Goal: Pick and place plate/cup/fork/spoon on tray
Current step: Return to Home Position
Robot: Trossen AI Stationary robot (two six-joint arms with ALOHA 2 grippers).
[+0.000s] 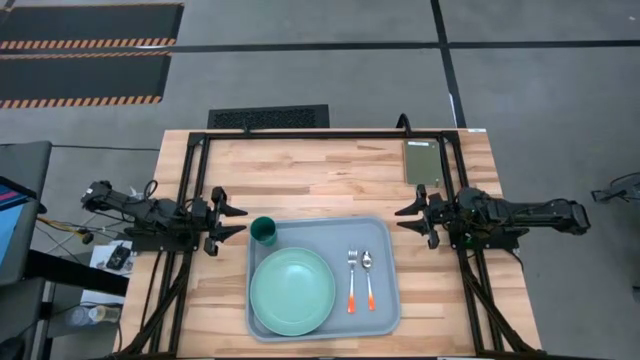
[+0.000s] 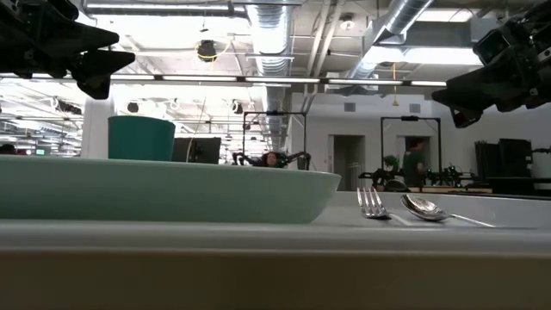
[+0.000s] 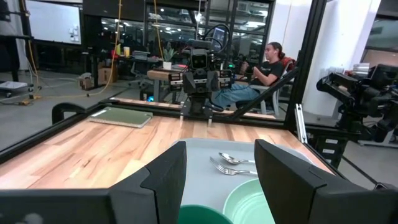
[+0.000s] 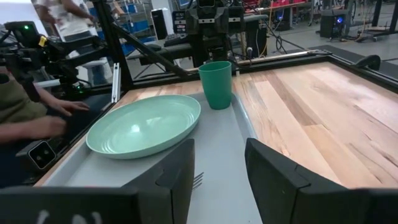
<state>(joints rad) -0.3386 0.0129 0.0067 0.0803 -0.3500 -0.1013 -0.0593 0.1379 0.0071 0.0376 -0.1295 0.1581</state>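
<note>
My left gripper (image 1: 238,221) hangs above the bench (image 1: 330,170) just off the tray's (image 1: 385,322) left edge, its two fingers apart and holding nothing. My right gripper (image 1: 403,219) mirrors it just off the tray's right edge, fingers apart and likewise empty. Both point inward across the tray, clear of everything on it, which I judge to be a resting stance rather than a reach.

All four pieces already lie inside the tray's raised rim. The plate (image 1: 292,291) fills the near left part of the tray, lying flat. The cup (image 1: 264,231) stands upright in the far left corner, just beside the plate's rim, close to my left gripper. From my right wrist I see it upright behind the plate, with a sliver of tray between them. The fork (image 1: 352,278) and the spoon (image 1: 368,276) lie side by side on the right half of the tray, nearly parallel, metal ends away from the near edge and orange handles toward it, the fork nearer the plate. They are close together, but they do not touch.

The layout reads as a place setting: the big flat piece in the open space, the cup tucked in a corner, the cutlery lined up beside the plate. I judge the task essentially finished, with nothing left on the bare wood except a flat green block (image 1: 420,162) at the far right, which is not mine to move.
</note>
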